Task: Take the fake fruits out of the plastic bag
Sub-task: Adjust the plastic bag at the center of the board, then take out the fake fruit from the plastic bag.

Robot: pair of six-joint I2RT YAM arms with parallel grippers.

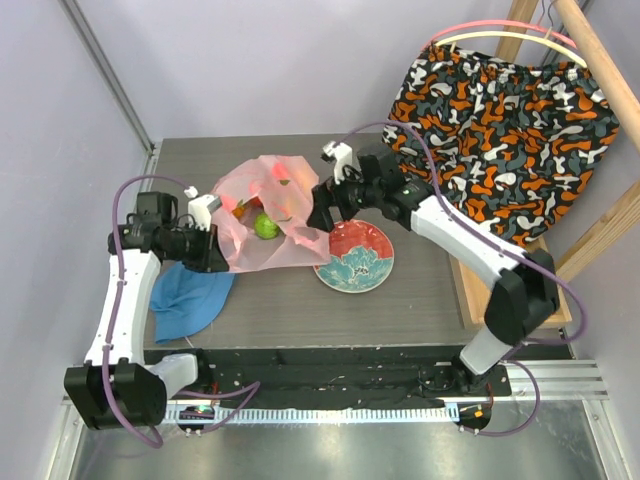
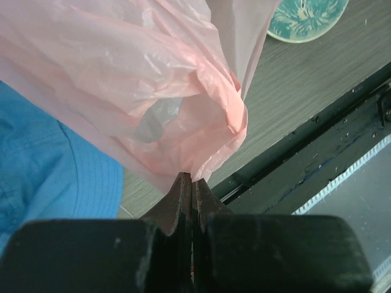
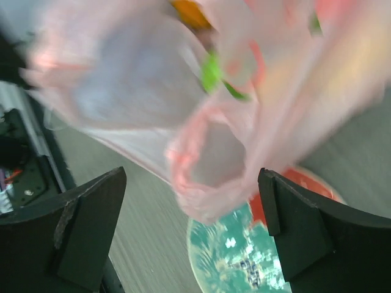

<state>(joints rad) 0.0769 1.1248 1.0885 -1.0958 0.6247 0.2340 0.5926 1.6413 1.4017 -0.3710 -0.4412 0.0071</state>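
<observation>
The pink plastic bag point(image 1: 272, 200) lies at the middle of the table, and fake fruits show through it. A green apple point(image 1: 265, 227) sits at its mouth, with red and orange pieces point(image 1: 243, 208) behind it. My left gripper point(image 1: 222, 243) is shut on the bag's left edge point(image 2: 183, 146); its fingertips point(image 2: 181, 183) pinch the film. My right gripper point(image 1: 318, 213) is open at the bag's right side. In the right wrist view the bag's loop handle point(image 3: 211, 165) hangs between my open fingers point(image 3: 91, 213) without touching them. A green piece point(image 3: 211, 70) and an orange piece point(image 3: 189, 12) show blurred inside the bag.
A red and teal floral plate point(image 1: 355, 258) lies right of the bag, under my right gripper point(image 3: 244, 256). A blue hat point(image 1: 190, 295) lies under the left arm point(image 2: 49, 177). A patterned cloth point(image 1: 500, 130) hangs on a wooden rack at the right.
</observation>
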